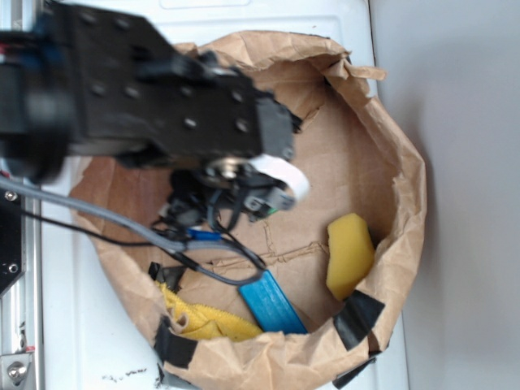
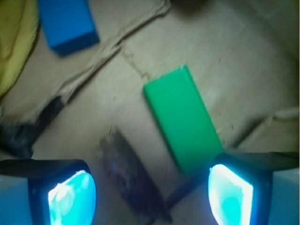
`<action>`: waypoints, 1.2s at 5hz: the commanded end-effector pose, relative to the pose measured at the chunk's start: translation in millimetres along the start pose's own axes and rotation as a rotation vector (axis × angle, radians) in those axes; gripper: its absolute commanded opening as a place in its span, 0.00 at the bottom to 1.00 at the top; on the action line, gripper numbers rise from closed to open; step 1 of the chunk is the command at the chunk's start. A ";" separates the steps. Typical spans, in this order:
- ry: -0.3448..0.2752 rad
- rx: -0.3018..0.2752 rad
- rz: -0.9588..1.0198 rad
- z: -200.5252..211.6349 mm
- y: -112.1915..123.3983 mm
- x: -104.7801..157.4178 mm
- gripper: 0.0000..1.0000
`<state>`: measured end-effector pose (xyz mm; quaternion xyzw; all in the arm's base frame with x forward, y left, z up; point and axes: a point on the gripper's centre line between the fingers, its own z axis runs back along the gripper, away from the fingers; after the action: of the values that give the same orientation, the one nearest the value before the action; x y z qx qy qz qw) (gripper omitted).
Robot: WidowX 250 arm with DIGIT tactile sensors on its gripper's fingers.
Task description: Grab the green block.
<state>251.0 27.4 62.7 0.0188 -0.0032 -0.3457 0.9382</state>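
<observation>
Gripper (image 2: pixel 151 194) jaws stand spread wide in the wrist view, holding nothing, its two glowing cyan pads (image 2: pixel 71 197) at the lower corners. Between them and slightly beyond lies the green block (image 2: pixel 182 119), flat on the brown paper floor (image 2: pixel 243 61); its long axis runs diagonally from upper left to lower right, the lower end just beside the right pad. Farther off at upper left sits the blue block (image 2: pixel 68 23), with a yellow cloth (image 2: pixel 14 42) at the left edge. In the exterior view the arm hides the green block inside the paper bag (image 1: pixel 406 187), where a yellow sponge (image 1: pixel 349 253) rests at right.

Legible text, labels, brands, numbers, signs: none found in either view. Dark specks at lower left of the exterior frame stayed unreadable.
</observation>
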 end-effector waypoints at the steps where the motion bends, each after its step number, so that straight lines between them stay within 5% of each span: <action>1: -0.028 0.041 -0.011 -3.1 16.1 15.9 1.00; 3: -0.050 0.036 0.003 -15.5 30.8 27.3 1.00; 6: -0.103 0.025 -0.015 -44.1 23.3 31.3 1.00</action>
<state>288.8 27.9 17.3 0.0073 -0.0463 -0.3450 0.9374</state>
